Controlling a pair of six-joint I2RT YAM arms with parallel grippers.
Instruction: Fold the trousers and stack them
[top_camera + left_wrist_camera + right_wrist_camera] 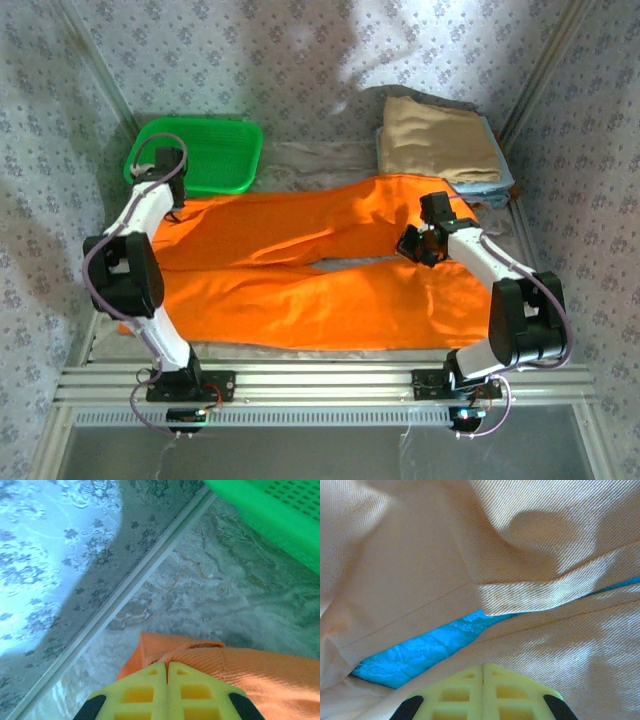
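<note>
The trousers [300, 290] are spread flat across the table [235, 600], the two legs lying side by side between the arms. The left gripper [167, 664] is set at the far left end of the upper leg, just beside the green basket [215, 150]. Its fingers are pressed together on a puckered fold of the orange hem. The right gripper [483, 666] is closed tight over the cloth near where the legs part (whether any fabric is caught there cannot be told).
</note>
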